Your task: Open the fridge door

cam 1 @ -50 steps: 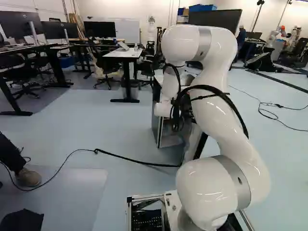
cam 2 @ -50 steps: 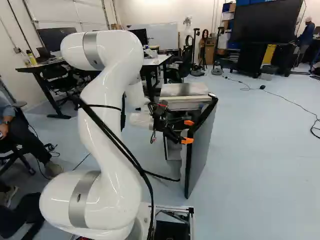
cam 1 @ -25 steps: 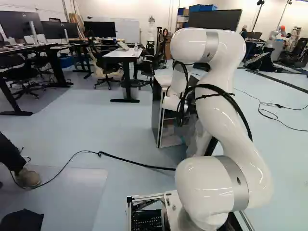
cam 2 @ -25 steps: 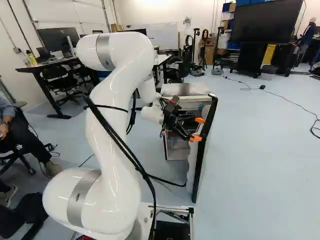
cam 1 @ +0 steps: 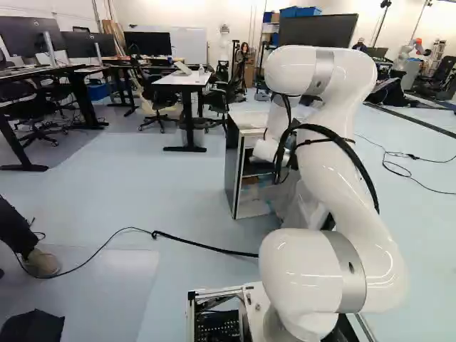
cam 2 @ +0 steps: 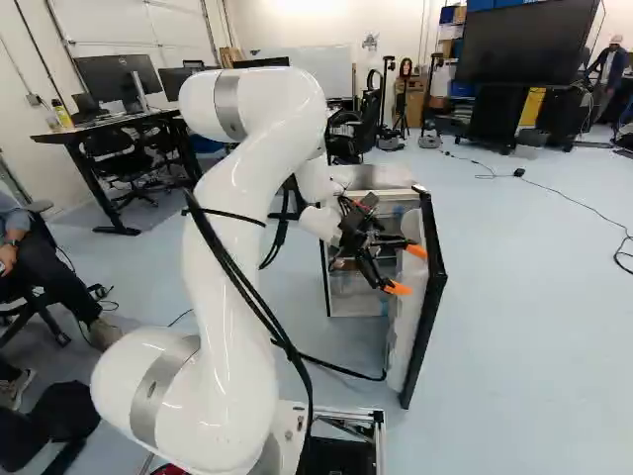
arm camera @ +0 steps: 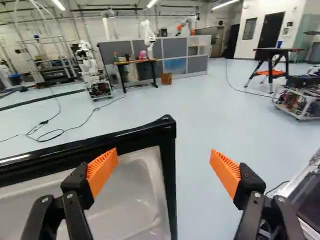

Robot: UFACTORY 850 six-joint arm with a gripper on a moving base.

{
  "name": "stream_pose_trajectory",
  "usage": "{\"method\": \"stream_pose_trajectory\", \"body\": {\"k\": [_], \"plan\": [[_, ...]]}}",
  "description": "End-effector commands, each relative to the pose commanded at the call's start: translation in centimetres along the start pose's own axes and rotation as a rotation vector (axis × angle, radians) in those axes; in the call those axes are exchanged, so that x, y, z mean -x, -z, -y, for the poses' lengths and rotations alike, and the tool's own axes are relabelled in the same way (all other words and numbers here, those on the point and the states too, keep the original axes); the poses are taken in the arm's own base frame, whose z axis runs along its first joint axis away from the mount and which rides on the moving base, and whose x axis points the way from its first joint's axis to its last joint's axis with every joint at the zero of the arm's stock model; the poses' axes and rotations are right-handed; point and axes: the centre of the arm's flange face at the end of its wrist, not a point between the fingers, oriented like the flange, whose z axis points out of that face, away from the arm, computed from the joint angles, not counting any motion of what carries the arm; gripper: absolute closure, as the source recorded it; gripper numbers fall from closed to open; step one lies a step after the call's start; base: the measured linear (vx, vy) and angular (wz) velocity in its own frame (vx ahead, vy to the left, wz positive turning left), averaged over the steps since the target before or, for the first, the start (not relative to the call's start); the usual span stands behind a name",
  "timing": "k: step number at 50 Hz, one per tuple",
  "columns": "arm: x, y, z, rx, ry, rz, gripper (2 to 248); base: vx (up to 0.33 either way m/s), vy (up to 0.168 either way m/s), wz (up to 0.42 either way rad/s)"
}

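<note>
Two orange-padded fingers (arm camera: 102, 171) of the black gripper (cam 2: 407, 270) are standing wide apart near the open fridge door (cam 2: 430, 307), right of centre in the right base view.

A pale blue floor (cam 1: 142, 185) reaches white walls (cam 2: 297, 20) under strip lights (arm camera: 227, 4); a white-topped desk (cam 1: 179, 80) and office chair (cam 1: 161, 101) stand before what is probably a whiteboard (cam 1: 188, 47).

A robotics lab, plainly: another robot (arm camera: 89, 66) stands on a wheeled frame, a white robot arm (arm camera: 148, 34) shows above grey partitions (arm camera: 172, 50), and cables (cam 1: 206, 246) trail over the smooth, pale floor (cam 1: 107, 171). Monitors (cam 1: 148, 43), office chairs (cam 1: 159, 94) and a whiteboard (cam 1: 189, 46) lend it a desk-work corner (half office, really), under strip lights (arm camera: 227, 4)
</note>
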Motion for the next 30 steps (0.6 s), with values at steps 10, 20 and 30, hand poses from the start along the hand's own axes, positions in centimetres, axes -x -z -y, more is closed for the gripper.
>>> {"method": "stream_pose_trajectory", "body": {"k": [10,20,30], "plan": [[-0.4,-1.7,1.1,0.049,-0.026,0.004,3,0.0,0.0,0.0],[-0.5,-2.3,1.9,0.063,-0.041,0.007,3,0.0,0.001,0.003],[-0.9,-3.5,3.5,0.089,-0.074,0.012,3,0.0,0.0,0.0]]}}
